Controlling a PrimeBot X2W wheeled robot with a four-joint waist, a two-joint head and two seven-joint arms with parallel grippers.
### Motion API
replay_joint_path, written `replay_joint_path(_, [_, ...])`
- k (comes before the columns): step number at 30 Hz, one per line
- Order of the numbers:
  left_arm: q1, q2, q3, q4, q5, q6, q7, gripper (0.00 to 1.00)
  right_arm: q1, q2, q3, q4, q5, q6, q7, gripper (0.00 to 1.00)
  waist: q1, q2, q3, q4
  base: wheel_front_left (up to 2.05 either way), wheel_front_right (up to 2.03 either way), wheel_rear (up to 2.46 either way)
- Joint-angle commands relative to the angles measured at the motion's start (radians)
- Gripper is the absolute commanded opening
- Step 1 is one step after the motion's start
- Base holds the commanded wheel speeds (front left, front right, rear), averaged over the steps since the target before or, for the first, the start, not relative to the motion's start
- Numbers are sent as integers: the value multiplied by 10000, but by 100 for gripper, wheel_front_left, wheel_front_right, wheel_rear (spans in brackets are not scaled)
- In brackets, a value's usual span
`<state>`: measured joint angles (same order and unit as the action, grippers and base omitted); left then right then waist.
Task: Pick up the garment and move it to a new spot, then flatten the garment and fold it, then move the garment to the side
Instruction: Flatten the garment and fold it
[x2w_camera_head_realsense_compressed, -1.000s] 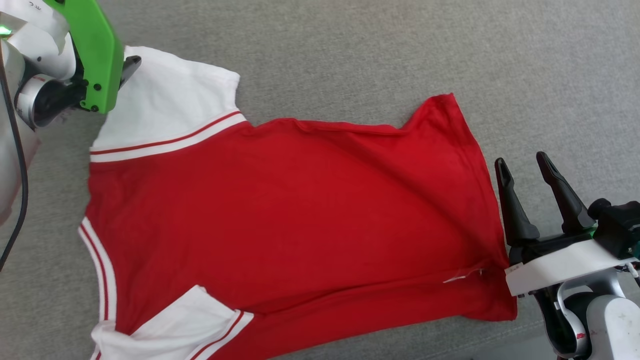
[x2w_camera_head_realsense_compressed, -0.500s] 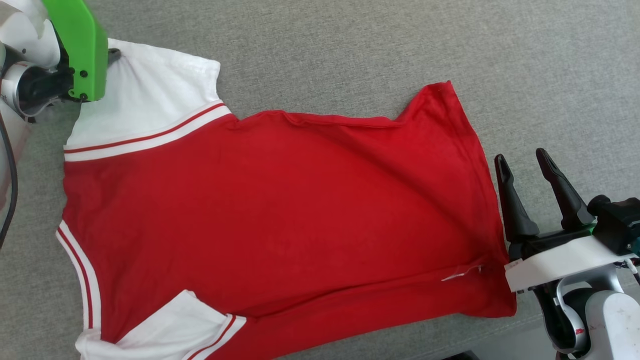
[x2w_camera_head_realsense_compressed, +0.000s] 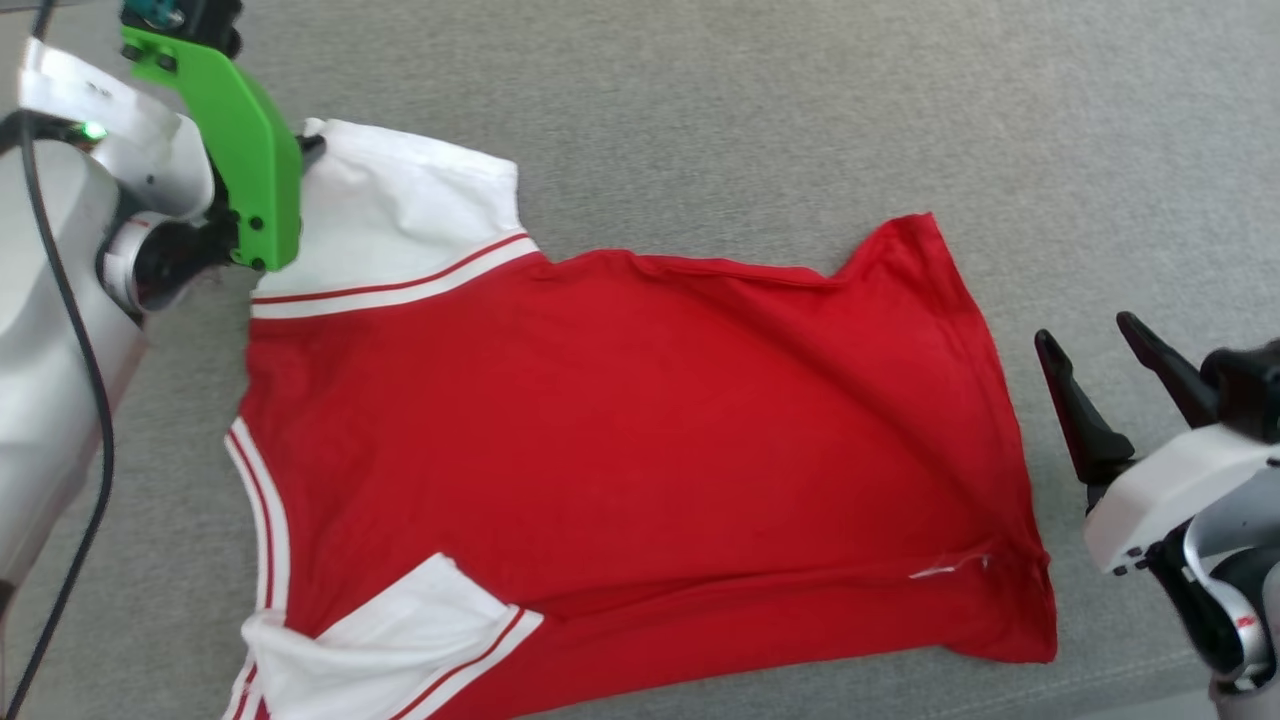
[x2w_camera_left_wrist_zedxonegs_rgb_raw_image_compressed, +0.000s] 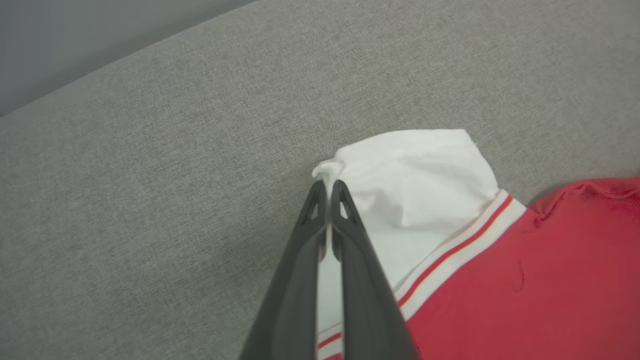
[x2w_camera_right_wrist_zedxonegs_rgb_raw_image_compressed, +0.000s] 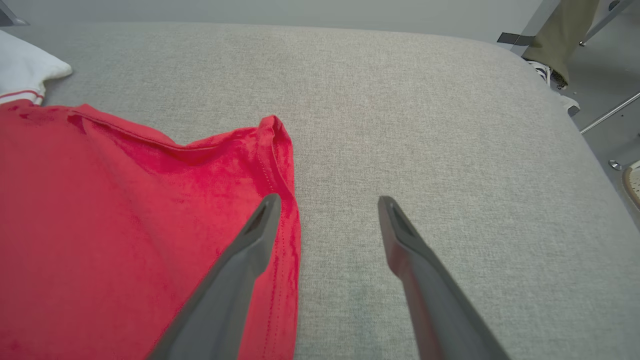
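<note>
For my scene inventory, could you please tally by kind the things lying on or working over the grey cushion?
Garment: 1, red with white sleeves
Pincers: 2, the left pincer shut on a white sleeve, the right pincer open beside the hem
Total: 3

garment (x2w_camera_head_realsense_compressed: 620, 420): solid red body. 
sleeves (x2w_camera_head_realsense_compressed: 400, 215): plain white. 
shoulder trim (x2w_camera_head_realsense_compressed: 400, 290): white band with one thin red stripe. 
collar trim (x2w_camera_head_realsense_compressed: 262, 500): red-and-white stripes. 
tag (x2w_camera_head_realsense_compressed: 945, 570) near the hem: small, white. 
cushion surface (x2w_camera_head_realsense_compressed: 760, 110): mid-grey, fine woven fleck, uniform. 
left gripper (x2w_camera_left_wrist_zedxonegs_rgb_raw_image_compressed: 329, 186): matte black fingers; bright green bracket (x2w_camera_head_realsense_compressed: 250, 150) on a silver-white wrist; black cable (x2w_camera_head_realsense_compressed: 85, 400) alongside. 
right gripper (x2w_camera_head_realsense_compressed: 1085, 332): black fingers, white housing (x2w_camera_head_realsense_compressed: 1160, 490).
</note>
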<state>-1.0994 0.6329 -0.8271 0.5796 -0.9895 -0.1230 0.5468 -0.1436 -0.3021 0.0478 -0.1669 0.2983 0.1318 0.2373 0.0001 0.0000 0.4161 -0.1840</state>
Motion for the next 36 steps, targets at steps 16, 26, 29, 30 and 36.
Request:
replay_joint_path(16, [1851, 706, 187, -4656, -122, 1315, -794, 0, -3114, -2120, 1258, 1476, 2212, -11, 5003, 100, -1, 0, -31, 2012, 0, 0, 0])
replay_joint_path(26, [2247, 907, 197, -5767, -46, 1637, -1008, 0, -4136, -2691, 2181, 2705, 2069, -11, 5627, 100, -1, 0, 228, 2438, 0, 0, 0])
replay_joint_path(29, [2296, 912, 186, -5888, -27, 1663, -1059, 0, -4275, -2795, 2455, 2974, 2091, -11, 5620, 100, -1, 0, 296, 2519, 0, 0, 0])
replay_joint_path(30, [2307, 910, 182, -5914, -19, 1666, -1081, 0, -4306, -2830, 2562, 3061, 2107, -11, 5616, 100, -1, 0, 322, 2541, 0, 0, 0])
replay_joint_path(36, [2381, 913, 139, -5891, -2, 1641, -1157, 0, -4362, -2988, 3135, 3427, 2241, -11, 5455, 43, -1, 0, 431, 2610, 0, 0, 0])
